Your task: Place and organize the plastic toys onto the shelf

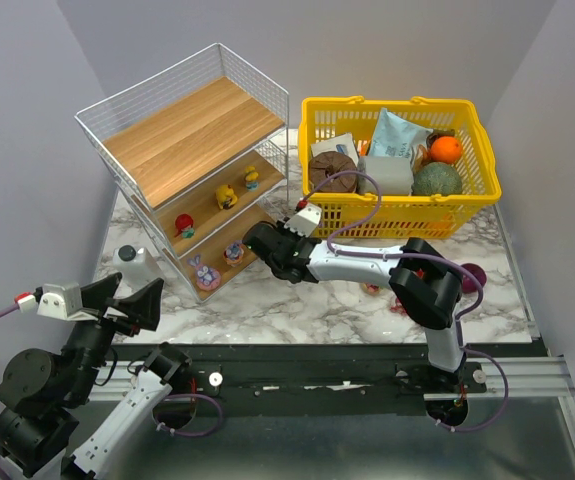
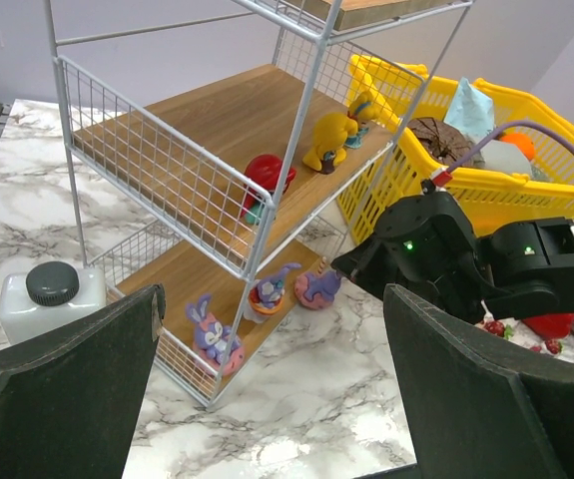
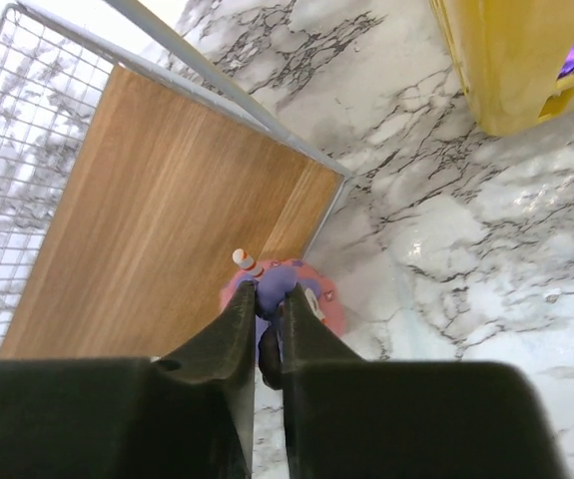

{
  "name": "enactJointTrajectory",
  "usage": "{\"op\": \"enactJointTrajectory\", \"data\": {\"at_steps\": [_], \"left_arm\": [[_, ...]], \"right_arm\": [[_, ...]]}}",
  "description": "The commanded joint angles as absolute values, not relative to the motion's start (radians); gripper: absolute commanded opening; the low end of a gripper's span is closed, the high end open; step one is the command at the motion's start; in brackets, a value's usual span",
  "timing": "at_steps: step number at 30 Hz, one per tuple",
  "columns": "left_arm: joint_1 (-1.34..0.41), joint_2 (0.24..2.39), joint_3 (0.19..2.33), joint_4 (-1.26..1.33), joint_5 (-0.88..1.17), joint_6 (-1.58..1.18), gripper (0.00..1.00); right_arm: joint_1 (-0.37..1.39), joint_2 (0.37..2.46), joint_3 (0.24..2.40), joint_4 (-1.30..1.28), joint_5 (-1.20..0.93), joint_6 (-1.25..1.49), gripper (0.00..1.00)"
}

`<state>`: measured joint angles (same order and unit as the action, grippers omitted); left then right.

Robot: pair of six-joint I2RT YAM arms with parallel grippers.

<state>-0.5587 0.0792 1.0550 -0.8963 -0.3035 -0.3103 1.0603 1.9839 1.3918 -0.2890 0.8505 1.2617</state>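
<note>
One purple-and-pink toy (image 3: 316, 304) sits at the front corner of the shelf's (image 1: 187, 135) bottom board, pinched between the right gripper's (image 3: 269, 295) narrow-set fingers; five more toys (image 1: 226, 196) line the lower boards; the left gripper (image 1: 129, 296) gapes wide over the table's (image 1: 297, 300) near-left corner.

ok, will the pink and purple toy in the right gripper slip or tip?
Probably rigid and light: the toy is small, glossy plastic. Likely slippery: the right gripper pinches only its narrow purple top. Could tip off: its base appears at the corner of the shelf board.
</note>
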Motion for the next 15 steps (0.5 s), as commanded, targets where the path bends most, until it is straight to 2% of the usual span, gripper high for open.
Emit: {"op": "enactJointTrajectory", "data": {"at_steps": [1, 5, 11, 15], "left_arm": [[-0.563, 0.071, 1.066, -0.91, -0.325, -0.308, 0.99], [-0.565, 0.069, 1.066, -0.913, -0.328, -0.311, 0.99], [-0.568, 0.069, 1.069, -0.911, -0.334, -0.31, 0.99], [-0.569, 0.071, 1.072, -0.911, -0.336, -0.307, 0.99]], "right_arm": [[1.058, 2.003, 1.413, -0.271, 0.856, 1.266, 0.08], [1.06, 2.02, 1.465, -0.302, 0.877, 1.272, 0.01], [1.058, 2.071, 1.593, -0.397, 0.929, 1.319, 0.01], [1.058, 2.118, 1.69, -0.55, 0.966, 1.385, 0.01]]}}
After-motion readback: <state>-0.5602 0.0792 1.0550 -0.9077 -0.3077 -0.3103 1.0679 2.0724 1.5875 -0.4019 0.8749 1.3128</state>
